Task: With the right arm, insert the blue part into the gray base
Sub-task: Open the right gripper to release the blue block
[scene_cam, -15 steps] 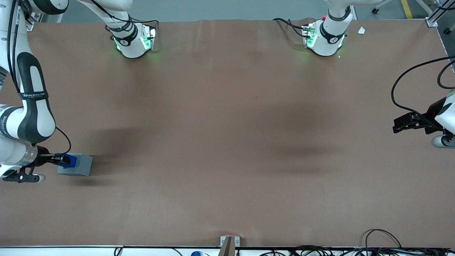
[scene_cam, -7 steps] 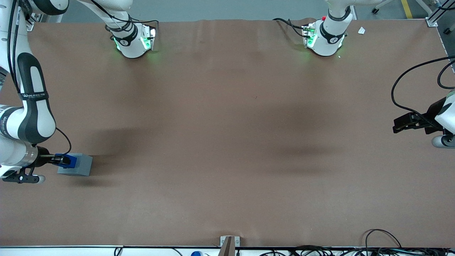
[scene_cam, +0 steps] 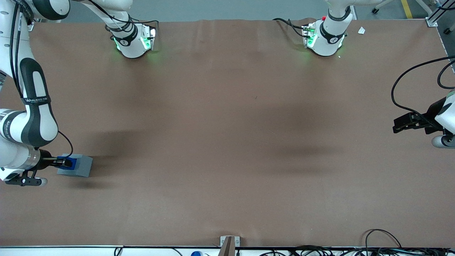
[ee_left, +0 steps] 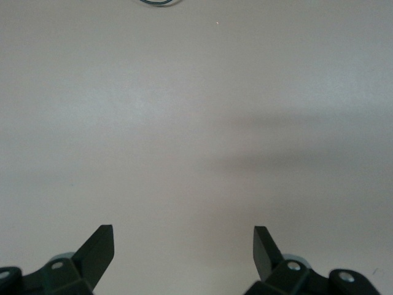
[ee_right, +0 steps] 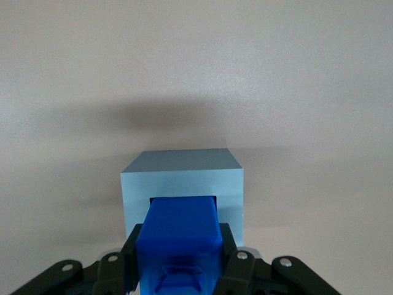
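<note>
Gripper (scene_cam: 63, 163), lower left of front frame, clamped on blue part (ee_right: 178, 236) entering base (ee_right: 182, 169) recess. We'd press straight, keep part square, release only once seated.

The right arm (scene_cam: 30, 106) is glossy white with long black inlays, a black band lettered in white, and ringed grey joints. A thin black cable loops from its wrist. Its base glows green. The gripper (ee_right: 178, 270), at the working arm's end of the table, is matt black, angular, with small silver screws
</note>
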You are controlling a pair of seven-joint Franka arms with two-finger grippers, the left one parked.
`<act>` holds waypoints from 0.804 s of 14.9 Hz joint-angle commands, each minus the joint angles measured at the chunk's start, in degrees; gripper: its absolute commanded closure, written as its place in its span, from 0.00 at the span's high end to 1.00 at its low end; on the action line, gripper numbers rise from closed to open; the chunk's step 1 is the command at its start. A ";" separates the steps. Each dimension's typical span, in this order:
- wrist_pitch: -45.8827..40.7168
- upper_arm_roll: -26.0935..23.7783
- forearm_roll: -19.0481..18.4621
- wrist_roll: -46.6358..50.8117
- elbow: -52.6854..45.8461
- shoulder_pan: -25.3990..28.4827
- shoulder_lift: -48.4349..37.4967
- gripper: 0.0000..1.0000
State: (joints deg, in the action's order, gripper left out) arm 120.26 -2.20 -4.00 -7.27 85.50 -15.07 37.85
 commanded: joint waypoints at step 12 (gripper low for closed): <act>-1.59 -1.14 -0.75 1.29 -0.60 1.70 -4.77 1.00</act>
State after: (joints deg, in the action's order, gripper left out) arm 121.61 -2.95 -4.00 -7.21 83.87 -14.61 37.88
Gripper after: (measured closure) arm 0.000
